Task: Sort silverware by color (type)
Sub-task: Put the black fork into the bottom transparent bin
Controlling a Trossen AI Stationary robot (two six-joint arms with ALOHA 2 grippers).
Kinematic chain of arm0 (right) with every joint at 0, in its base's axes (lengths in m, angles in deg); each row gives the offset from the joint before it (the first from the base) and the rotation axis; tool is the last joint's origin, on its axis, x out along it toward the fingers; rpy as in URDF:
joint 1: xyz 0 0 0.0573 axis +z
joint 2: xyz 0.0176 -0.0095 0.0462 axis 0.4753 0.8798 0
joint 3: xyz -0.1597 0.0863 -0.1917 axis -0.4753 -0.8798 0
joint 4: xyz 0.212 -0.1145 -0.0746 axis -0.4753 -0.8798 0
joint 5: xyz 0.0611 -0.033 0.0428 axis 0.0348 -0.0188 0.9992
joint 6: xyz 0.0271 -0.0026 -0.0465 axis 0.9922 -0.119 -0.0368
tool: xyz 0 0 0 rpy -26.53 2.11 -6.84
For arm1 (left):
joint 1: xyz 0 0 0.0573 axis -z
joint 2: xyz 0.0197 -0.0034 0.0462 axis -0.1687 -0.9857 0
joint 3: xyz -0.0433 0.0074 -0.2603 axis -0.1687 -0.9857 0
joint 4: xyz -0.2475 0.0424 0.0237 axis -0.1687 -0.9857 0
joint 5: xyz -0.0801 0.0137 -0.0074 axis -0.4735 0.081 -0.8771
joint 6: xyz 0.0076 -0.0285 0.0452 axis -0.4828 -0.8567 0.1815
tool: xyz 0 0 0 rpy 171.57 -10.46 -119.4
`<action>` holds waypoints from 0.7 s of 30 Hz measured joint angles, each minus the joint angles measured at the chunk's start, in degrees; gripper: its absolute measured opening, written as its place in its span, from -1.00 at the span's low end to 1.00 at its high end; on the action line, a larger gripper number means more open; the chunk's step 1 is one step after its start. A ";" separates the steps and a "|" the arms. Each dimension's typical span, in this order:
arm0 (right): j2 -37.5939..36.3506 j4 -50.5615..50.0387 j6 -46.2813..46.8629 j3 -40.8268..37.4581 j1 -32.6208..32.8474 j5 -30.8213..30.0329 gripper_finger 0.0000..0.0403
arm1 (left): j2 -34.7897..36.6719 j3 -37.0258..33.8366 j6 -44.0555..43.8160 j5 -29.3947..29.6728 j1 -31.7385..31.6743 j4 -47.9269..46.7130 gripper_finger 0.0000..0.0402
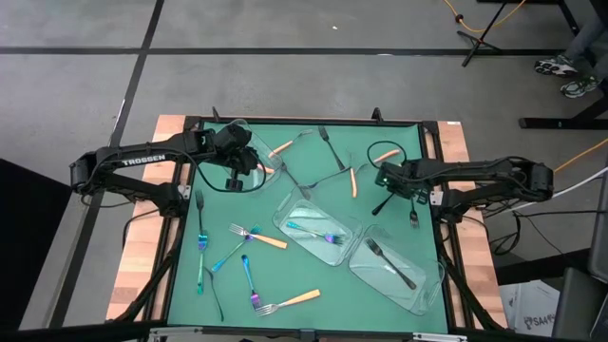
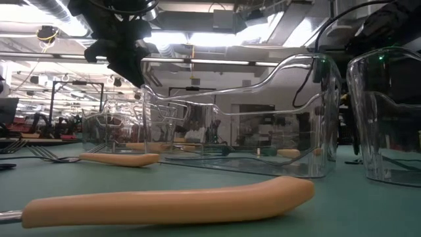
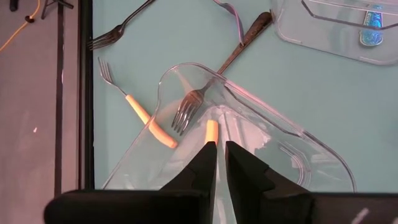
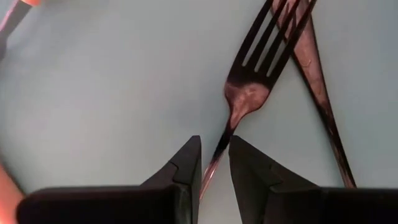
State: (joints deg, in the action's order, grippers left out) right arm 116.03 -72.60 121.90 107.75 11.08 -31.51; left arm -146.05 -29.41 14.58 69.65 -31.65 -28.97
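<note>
My left gripper (image 1: 237, 160) is at the far left, shut on nothing, above a clear tray (image 3: 261, 134). Through the tray show a dark fork's tines (image 3: 186, 109) and an orange handle (image 3: 212, 130). An orange-handled fork (image 3: 140, 115) lies partly under it. My right gripper (image 1: 394, 185) points down at the right, part open around a dark fork's handle. A second dark utensil (image 4: 323, 106) lies beside that fork on the green mat. Other silverware lies on the mat: orange-handled forks (image 1: 258, 236), iridescent pieces (image 1: 201, 252) and dark ones (image 1: 330, 147). My left gripper (image 3: 216, 146) hovers above the clear tray, not touching it. The fingers slant down from the table's left. The tray stands flat on the mat. My right gripper (image 4: 214, 146) straddles the dark fork's thin handle (image 4: 219, 149) just behind its neck. The fingers come from above, across the handle. The tines point away and overlap the second utensil; whether the fork is clear of the mat I cannot tell.
Two more clear trays stand on the mat: one holding an iridescent fork (image 1: 351, 226) and one holding a dark fork (image 1: 423, 285). An orange handle (image 2: 164, 201) lies close to the near edge. A raised black frame (image 1: 180, 237) borders the mat.
</note>
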 joint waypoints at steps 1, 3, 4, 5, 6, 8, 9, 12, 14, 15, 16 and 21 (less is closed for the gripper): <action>0.47 -0.01 0.02 0.00 0.00 0.17 -0.66 | 0.00 0.00 0.00 -0.01 0.00 0.00 -0.86; 1.73 0.27 0.09 0.00 0.00 0.52 -0.66 | 0.00 0.00 0.00 0.00 0.00 0.00 -0.86; 2.45 0.49 0.09 0.00 0.00 0.63 -0.66 | 0.01 0.00 -0.01 -0.01 0.00 -0.01 -0.86; 3.18 0.63 0.11 0.00 0.00 0.75 -0.66 | 0.00 0.00 -0.02 -0.02 0.00 -0.01 -0.86; 3.84 0.79 0.11 0.08 0.00 0.69 -0.66 | 0.00 0.00 -0.03 0.00 0.00 0.00 -0.86; 4.99 0.91 0.14 0.32 0.02 0.59 -0.66 | 0.00 0.00 -0.07 0.00 0.00 -0.02 -0.86; 5.53 0.93 0.15 0.35 0.02 0.60 -0.66 | 0.02 0.00 -0.07 -0.02 0.00 0.00 -0.86; 6.26 0.93 -0.11 0.30 0.02 0.66 -0.66 | 0.00 0.00 -0.09 -0.01 0.00 -0.02 -0.86; 6.27 0.99 -0.63 0.28 0.04 0.39 -0.66 | 0.00 0.00 -0.09 -0.02 0.00 -0.02 -0.86; 6.27 1.08 -1.12 0.26 0.04 0.26 -0.66 | 0.00 0.00 -0.09 -0.02 0.00 -0.02 -0.86; 6.27 1.21 -1.66 0.24 0.04 0.20 -0.66 | 0.01 0.00 -0.09 0.00 0.00 -0.02 -0.86; 6.29 1.92 -1.96 0.17 0.04 -0.13 -0.69 | 0.00 0.00 -0.09 0.00 0.00 -0.02 -0.86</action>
State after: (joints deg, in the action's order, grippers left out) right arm 122.32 -70.68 119.95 107.92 11.12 -31.65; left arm -146.05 -29.41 14.49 69.65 -31.65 -28.99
